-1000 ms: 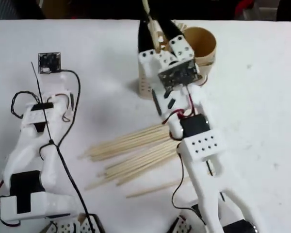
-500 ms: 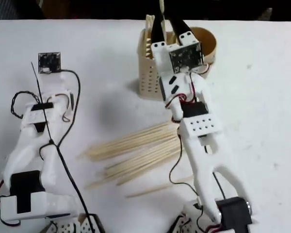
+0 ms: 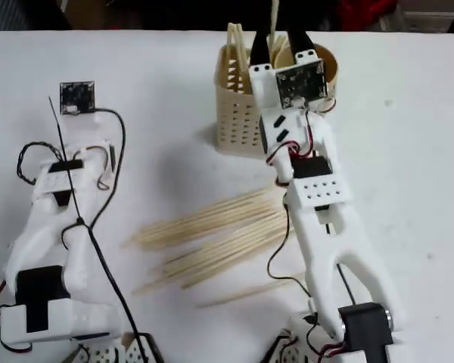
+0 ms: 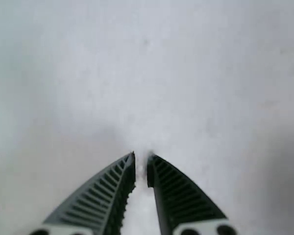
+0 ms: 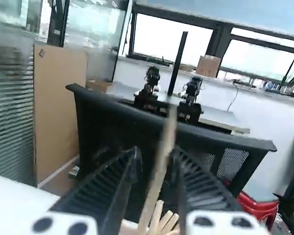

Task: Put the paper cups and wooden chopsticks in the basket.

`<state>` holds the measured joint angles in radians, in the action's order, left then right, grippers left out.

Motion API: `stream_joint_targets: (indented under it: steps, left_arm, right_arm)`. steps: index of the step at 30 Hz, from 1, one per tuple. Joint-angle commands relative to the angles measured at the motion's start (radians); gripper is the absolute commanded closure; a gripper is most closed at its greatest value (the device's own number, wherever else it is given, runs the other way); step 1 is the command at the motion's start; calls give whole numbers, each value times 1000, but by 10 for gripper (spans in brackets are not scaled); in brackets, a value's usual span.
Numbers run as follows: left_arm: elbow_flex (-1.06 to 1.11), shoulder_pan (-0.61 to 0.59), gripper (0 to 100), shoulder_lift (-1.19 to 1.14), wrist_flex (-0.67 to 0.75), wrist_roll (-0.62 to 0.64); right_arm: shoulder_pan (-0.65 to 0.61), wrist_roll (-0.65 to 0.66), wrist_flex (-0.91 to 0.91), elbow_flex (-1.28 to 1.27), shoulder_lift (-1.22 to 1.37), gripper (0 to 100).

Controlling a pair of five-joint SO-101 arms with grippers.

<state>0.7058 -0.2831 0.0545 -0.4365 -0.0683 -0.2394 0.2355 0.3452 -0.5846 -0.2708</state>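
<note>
Your right gripper (image 3: 279,41) hangs over the pale slotted basket (image 3: 238,113) at the far side of the table (image 3: 408,151). Its fingers are spread, and one wooden chopstick (image 5: 164,156) stands upright in the gap. It lies close to one finger with clear space on the other side, so it doesn't look pinched. More sticks (image 3: 234,45) poke up from the basket's left end. A brown paper cup (image 3: 327,62) sits at the basket's right end, but you can't tell whether it is inside or just beside it. The loose pile of chopsticks (image 3: 212,238) lies on the table between your two arms, with one stray stick (image 3: 242,293) nearer you. Your left gripper (image 4: 141,169) points at bare tabletop, fingers pressed almost together on nothing.
</note>
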Motion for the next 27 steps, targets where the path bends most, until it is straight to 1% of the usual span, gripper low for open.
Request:
stream_joint_targets:
  steps: [1, 4, 7, 10, 13, 15, 17, 19, 22, 24, 27]
  left_arm:
    - [-8, -12, 932, 41, 21, -6]
    - [-8, -12, 932, 41, 21, -6]
    - [-8, -12, 932, 41, 21, -6]
    - [-6, -12, 932, 41, 21, -6]
    - [-9, -12, 932, 41, 17, -6]
    - [-11, -12, 932, 41, 12, -6]
    - [-14, -12, 932, 48, -5, -6]
    - [-52, -12, 932, 50, -84, -21]
    - [-183, -12, 932, 50, -305, -64]
    - [-273, 2, 932, 48, -450, -98]
    - [-394, 48, 932, 42, -638, -233]
  right_arm:
    - [12, -8, -8, 49, -13, 897]
    - [15, -3, -33, 49, -15, 901]
    - [28, -3, -168, 49, -41, 901]
    - [56, -9, -435, 49, -131, 918]
    - [97, -9, -687, 49, -260, 989]
    - [133, -9, -839, 49, -344, 971]
    - [156, -2, -995, 49, -421, 981]
    - [173, 23, -1158, 49, -489, 981]
    - [174, 137, -1419, 48, -565, 981]
    - [174, 190, -1572, 31, -610, 981]
    - [185, 226, -1693, -48, -673, 981]
